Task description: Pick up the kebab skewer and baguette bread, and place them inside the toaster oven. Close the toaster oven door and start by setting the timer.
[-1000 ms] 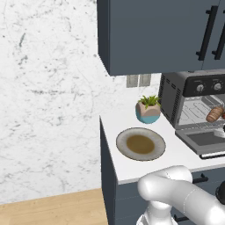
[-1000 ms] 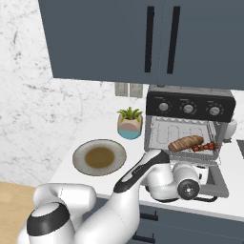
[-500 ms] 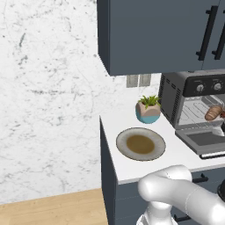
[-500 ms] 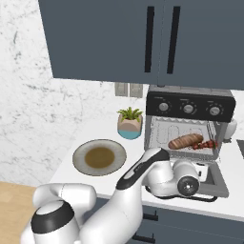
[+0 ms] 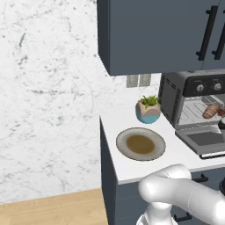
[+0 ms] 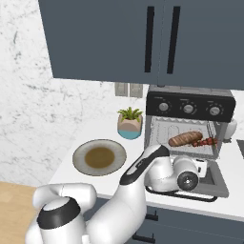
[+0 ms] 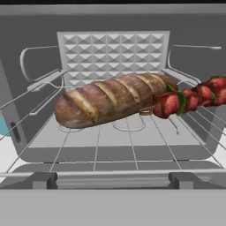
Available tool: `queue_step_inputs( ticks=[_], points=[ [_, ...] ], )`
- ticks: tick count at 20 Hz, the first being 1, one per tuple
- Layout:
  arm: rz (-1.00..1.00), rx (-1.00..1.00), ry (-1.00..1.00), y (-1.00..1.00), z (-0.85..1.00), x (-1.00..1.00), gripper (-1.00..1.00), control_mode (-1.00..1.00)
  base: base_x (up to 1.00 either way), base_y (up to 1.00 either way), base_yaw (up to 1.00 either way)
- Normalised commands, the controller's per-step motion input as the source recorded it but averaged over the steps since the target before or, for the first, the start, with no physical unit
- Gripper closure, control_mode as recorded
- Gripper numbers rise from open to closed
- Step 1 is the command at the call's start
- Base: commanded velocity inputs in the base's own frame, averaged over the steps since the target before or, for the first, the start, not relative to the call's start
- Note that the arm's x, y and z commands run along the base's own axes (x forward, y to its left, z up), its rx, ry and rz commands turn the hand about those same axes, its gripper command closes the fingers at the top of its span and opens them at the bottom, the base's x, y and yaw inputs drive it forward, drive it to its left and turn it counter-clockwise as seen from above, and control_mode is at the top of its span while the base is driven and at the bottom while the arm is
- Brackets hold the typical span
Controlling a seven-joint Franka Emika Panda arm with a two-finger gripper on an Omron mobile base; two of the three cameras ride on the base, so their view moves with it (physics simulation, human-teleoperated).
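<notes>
The toaster oven stands on the counter with its door dropped flat in front. On the wire rack inside lies the baguette bread, tan with paler score marks, running left to right. The kebab skewer lies just right of it, its red chunks touching the loaf's right end. Both also show in the right base view, baguette and skewer, and the baguette in the left base view. My gripper hovers over the lowered door, facing the oven's mouth, open with nothing in it.
A round plate with a brown centre sits on the counter left of the oven. A small potted plant stands behind it against the wall. Dark blue upper cabinets hang above. The counter's front edge runs close below the plate.
The hand has shifted only a little in front of the open oven. Baguette and skewer lie a little deeper in the oven than before, and the jaws stay open.
</notes>
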Motion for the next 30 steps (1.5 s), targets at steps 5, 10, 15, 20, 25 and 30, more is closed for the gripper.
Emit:
queue_step_inputs(
  ticks=[5, 10, 15, 20, 25, 30],
  points=[
    [0.0, 0.0, 0.0, 0.0, 0.0, 0.19, -1.0, -1.0, 0.0, 0.0, 0.0],
    [0.0, 0.0, 0.0, 0.0, 0.0, 0.18, -1.0, -1.0, 0.0, 0.0, 0.0],
    [0.0, 0.0, 0.0, 0.0, 0.0, 0.16, -1.0, -1.0, 0.0, 0.0, 0.0],
    [0.0, 0.0, 0.0, 0.0, 0.0, 0.18, -1.0, -1.0, 0.0, 0.0, 0.0],
    [0.0, 0.0, 0.0, 0.0, 0.0, 0.19, -1.0, -1.0, 0.0, 0.0, 0.0],
    [0.0, 0.0, 0.0, 0.0, 0.0, 0.19, -1.0, -1.0, 0.0, 0.0, 0.0]
  ],
)
